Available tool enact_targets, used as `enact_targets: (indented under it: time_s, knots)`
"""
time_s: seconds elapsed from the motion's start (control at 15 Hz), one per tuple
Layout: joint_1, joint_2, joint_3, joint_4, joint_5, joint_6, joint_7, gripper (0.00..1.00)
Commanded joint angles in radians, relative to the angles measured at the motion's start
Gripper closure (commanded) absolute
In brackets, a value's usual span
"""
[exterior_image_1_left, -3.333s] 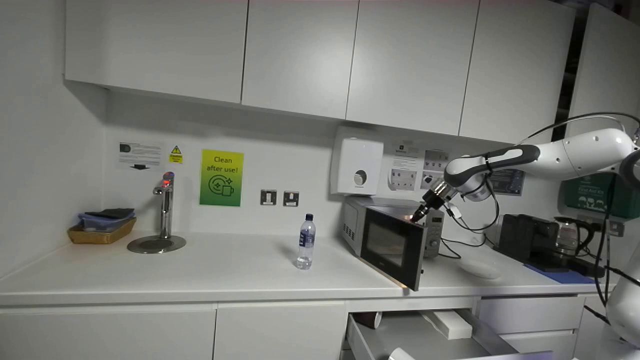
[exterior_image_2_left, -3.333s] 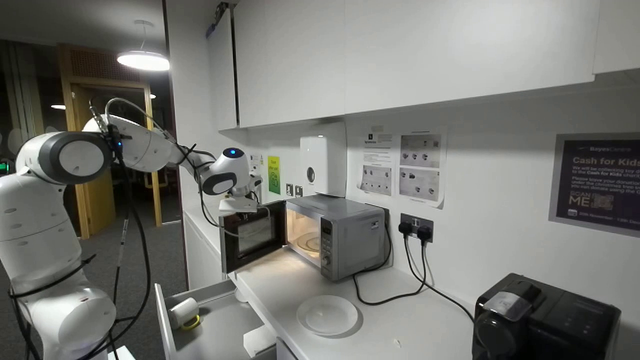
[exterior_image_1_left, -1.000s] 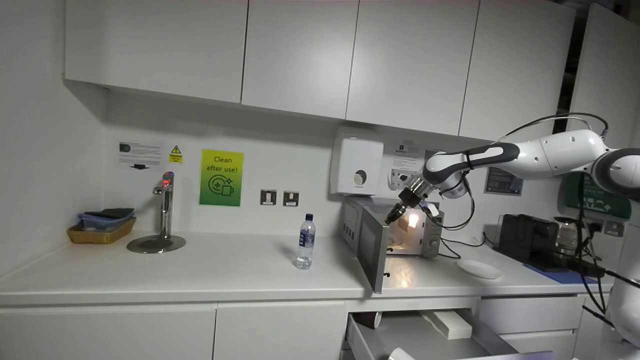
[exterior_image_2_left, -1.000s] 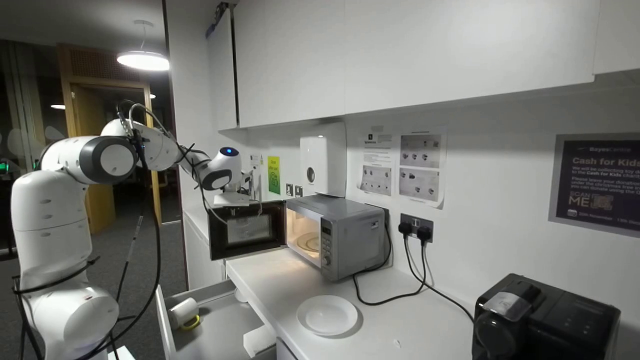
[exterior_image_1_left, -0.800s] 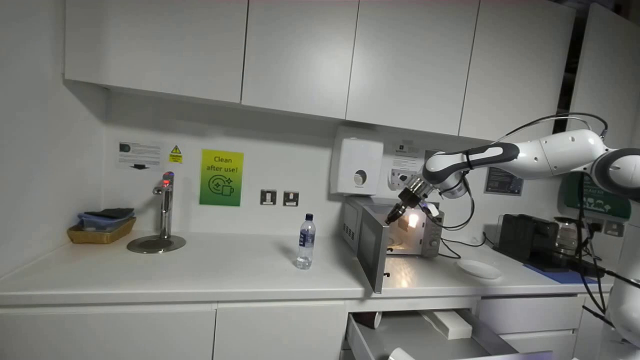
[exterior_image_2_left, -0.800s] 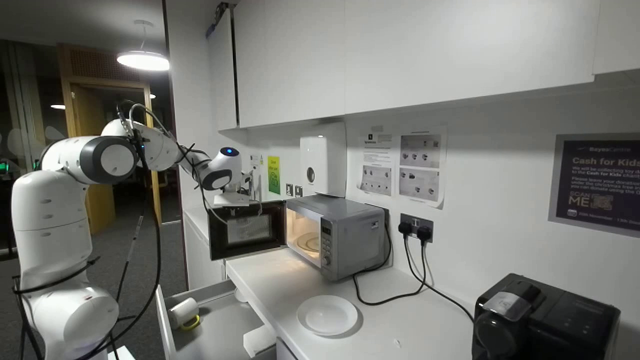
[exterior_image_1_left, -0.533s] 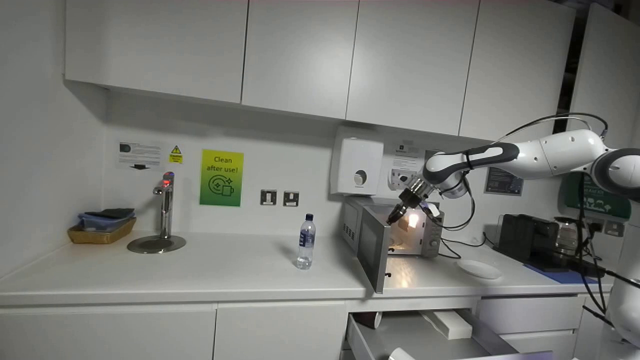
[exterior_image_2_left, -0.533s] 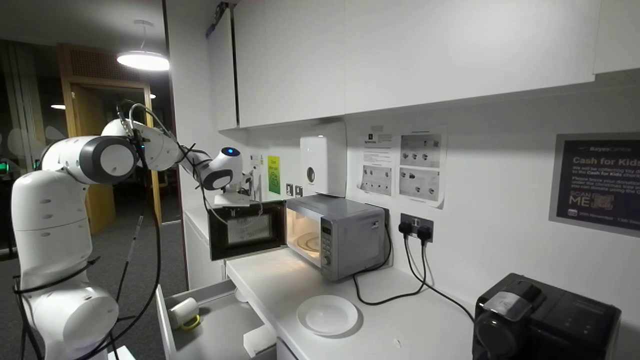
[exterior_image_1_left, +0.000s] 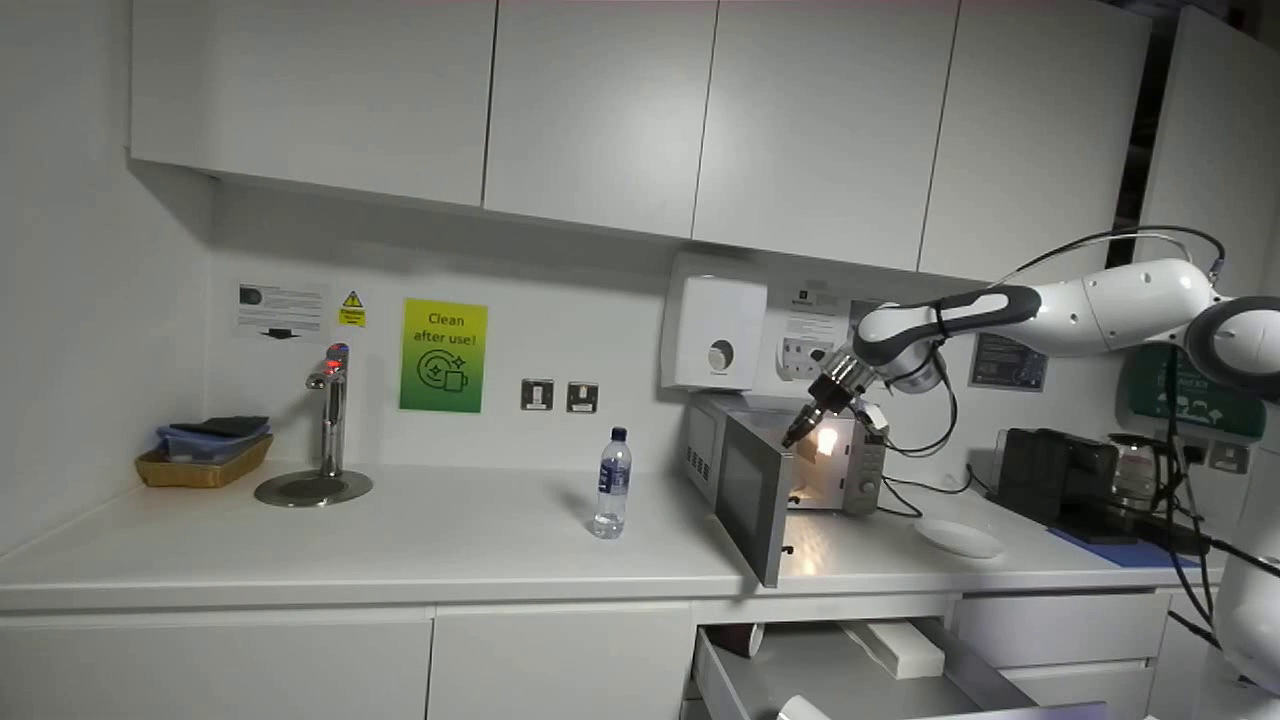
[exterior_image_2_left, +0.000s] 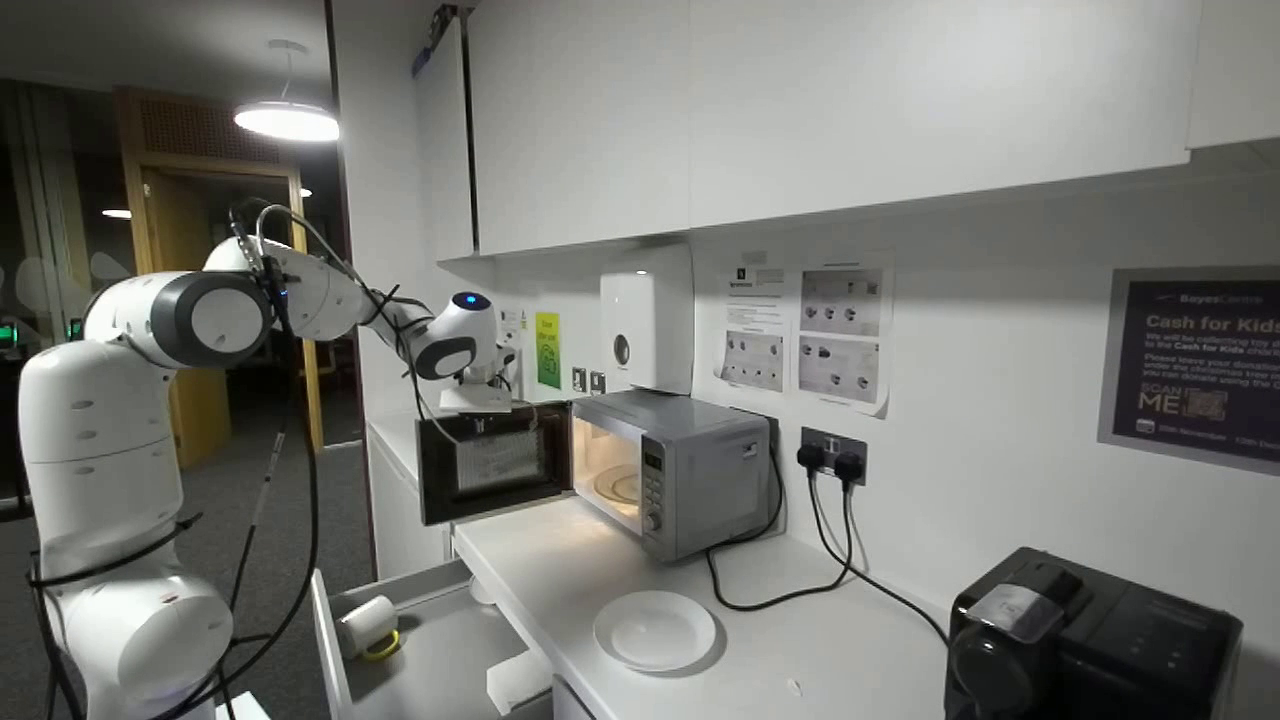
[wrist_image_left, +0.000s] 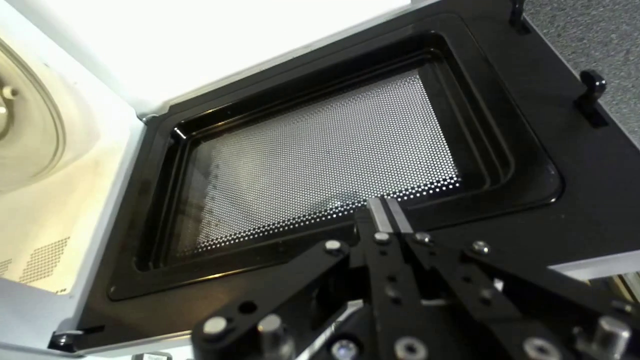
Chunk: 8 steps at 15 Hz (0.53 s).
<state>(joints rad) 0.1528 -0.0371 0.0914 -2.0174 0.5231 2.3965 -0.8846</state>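
While its two fingers (wrist_image_left: 380, 216) stand pressed together with nothing between them, a robot's gripper (wrist_image_left: 383, 200) hangs at the inner face of a microwave door (wrist_image_left: 320, 150) swung open; whether the two touch cannot be told. The door juts from the microwave (exterior_image_2_left: 705, 480), lit inside around a round turntable (exterior_image_2_left: 618, 487), to the front edge of the counter (exterior_image_1_left: 450, 530). Behind the gripper, a white arm (exterior_image_1_left: 1090, 312) bends up and away. On the counter, a white plate (exterior_image_2_left: 655, 630) lies near the microwave, with a black coffee machine (exterior_image_2_left: 1090, 635) farther along; on the opposite side of the microwave, a clear bottle (exterior_image_1_left: 612, 490) stands upright, and beyond it rises a metal tap (exterior_image_1_left: 333, 410). Below, an open drawer (exterior_image_2_left: 440, 650) holds a white mug (exterior_image_2_left: 366, 622), lying on its side, and a white box (exterior_image_1_left: 905, 648). Above the microwave, a white dispenser (exterior_image_1_left: 714, 330) hangs on the wall (exterior_image_1_left: 560, 310), under a row of cupboards (exterior_image_1_left: 590, 100).
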Motion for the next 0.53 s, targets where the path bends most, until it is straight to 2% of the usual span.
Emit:
enact_targets:
  time_s: [0.0, 0.47]
  knots:
    - [-0.027, -0.052, -0.017, -0.023, -0.029, -0.035, 0.015, 1.0]
    - [-0.073, -0.099, -0.068, -0.062, -0.089, -0.017, 0.041, 1.0]
